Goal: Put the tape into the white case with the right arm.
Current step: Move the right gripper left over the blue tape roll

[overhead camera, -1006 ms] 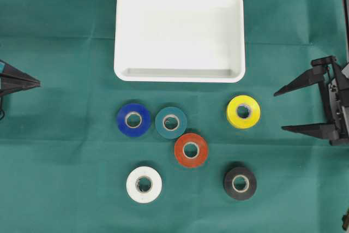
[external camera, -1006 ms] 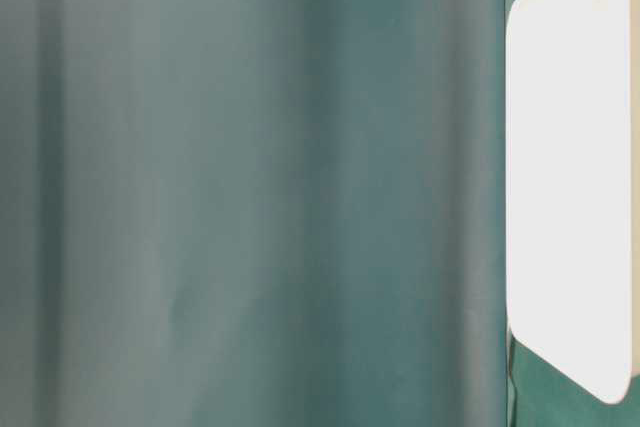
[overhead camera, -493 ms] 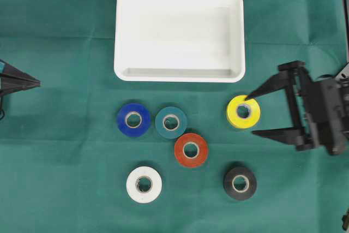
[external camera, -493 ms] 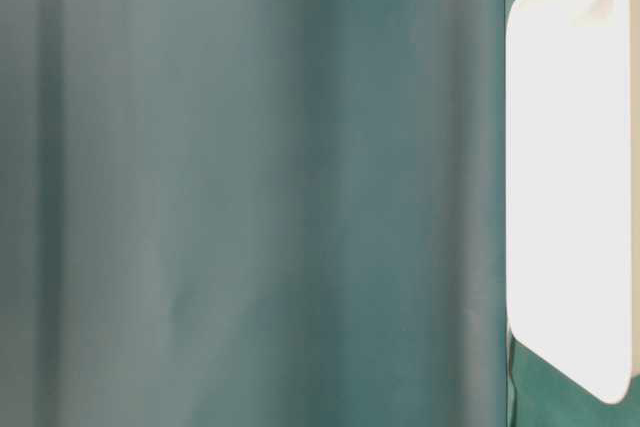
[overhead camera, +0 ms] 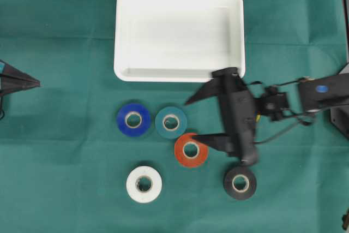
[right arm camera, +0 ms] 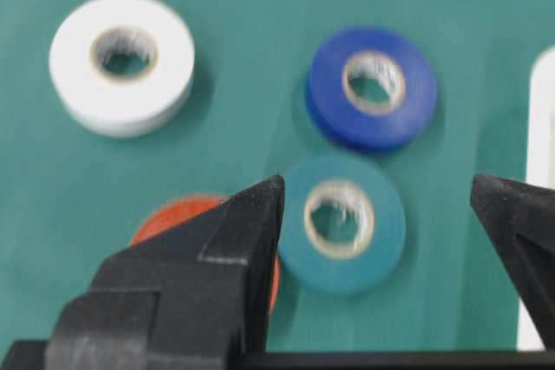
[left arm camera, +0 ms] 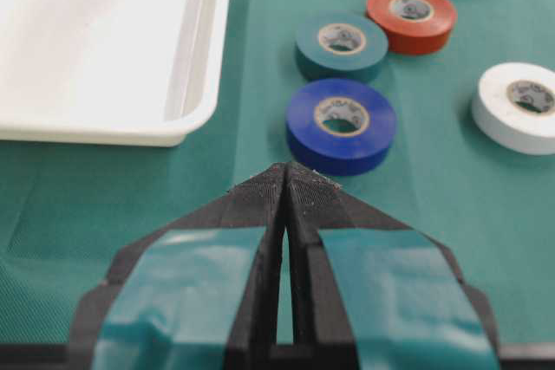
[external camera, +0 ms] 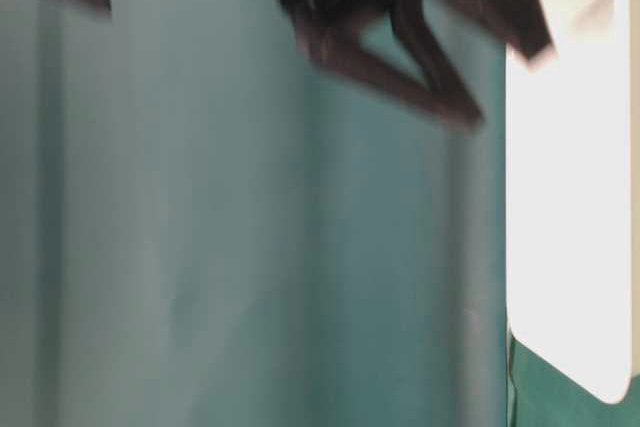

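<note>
We are seeing the white case point(overhead camera: 179, 34) sitting at twelve o'clock on the green cloth point(overhead camera: 60, 151), holding nothing, with the tape rolls lying loose below it. The right gripper point(overhead camera: 189, 119), at three o'clock a second ago, is now reaching in over the yellow roll's spot, fingers spread wide and gripping nothing, one tip over the red roll point(overhead camera: 191, 150), the teal roll point(overhead camera: 170, 122) just beyond. The left gripper point(left arm camera: 285, 171) is staying pressed shut at nine o'clock.

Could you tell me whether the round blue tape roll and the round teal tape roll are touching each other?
Apart. The right wrist view shows a strip of green cloth between the round blue tape roll and the round teal tape roll.
</note>
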Motion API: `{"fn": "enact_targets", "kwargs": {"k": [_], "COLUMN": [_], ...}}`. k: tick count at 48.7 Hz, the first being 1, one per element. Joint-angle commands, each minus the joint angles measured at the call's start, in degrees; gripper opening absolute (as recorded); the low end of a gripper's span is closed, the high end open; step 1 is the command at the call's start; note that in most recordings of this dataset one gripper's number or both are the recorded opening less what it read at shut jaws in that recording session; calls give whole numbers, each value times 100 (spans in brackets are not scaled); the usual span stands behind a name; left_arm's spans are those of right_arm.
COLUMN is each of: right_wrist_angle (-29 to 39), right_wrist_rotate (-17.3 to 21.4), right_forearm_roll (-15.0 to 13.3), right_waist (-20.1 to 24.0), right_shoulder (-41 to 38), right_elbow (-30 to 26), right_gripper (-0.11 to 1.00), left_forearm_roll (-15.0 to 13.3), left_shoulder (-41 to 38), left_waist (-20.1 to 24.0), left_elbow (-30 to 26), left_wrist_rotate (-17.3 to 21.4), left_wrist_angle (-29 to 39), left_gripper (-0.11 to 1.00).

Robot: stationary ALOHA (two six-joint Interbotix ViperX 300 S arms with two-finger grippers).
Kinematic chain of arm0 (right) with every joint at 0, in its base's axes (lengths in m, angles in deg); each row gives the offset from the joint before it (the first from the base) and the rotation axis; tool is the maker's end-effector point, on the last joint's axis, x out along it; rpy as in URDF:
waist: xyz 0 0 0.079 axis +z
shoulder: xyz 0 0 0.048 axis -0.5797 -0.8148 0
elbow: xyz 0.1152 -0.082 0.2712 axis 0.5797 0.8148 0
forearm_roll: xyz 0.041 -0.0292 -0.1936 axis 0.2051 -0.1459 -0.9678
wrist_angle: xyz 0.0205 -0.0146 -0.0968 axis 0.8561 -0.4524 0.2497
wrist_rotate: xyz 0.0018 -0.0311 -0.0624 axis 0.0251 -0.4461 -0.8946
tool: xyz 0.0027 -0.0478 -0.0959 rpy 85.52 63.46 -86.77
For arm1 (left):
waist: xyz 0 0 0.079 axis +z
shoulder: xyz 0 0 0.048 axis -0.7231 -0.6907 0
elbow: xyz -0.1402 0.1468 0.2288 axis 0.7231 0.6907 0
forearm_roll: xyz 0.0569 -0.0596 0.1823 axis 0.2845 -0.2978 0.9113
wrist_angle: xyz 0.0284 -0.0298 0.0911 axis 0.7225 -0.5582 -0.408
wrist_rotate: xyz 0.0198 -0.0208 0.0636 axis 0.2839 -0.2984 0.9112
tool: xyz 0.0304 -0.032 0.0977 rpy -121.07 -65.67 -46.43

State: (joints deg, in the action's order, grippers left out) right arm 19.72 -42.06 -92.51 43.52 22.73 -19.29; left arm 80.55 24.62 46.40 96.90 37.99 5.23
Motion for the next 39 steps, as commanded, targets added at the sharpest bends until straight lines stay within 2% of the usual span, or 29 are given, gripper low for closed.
{"fn": "enact_targets", "kwargs": {"k": [1,5,13,39], "right_wrist_angle": [88,220,369,466], "right_wrist_rotate": [0,9,9,9], "right_forearm_roll": [-167,-272,-290,-299], "right_waist": [9,9,26,70], "right_shoulder": [-369,-650,-1037,-1679], "right_elbow": [-545,-870,-1424,-2162], "right_gripper": [61,61,61,61], "left_forearm_roll": [0,0,0,0], "left_shoulder": [-53,-44,-35,-35], "left_waist": [0,0,0,-9], "left_elbow": [-35,-18,9,9], "left_wrist_rotate": [0,0,-9,-9], "left_wrist_angle": [-53,-53,-53,-53], "left_gripper": [1,1,1,1]}}
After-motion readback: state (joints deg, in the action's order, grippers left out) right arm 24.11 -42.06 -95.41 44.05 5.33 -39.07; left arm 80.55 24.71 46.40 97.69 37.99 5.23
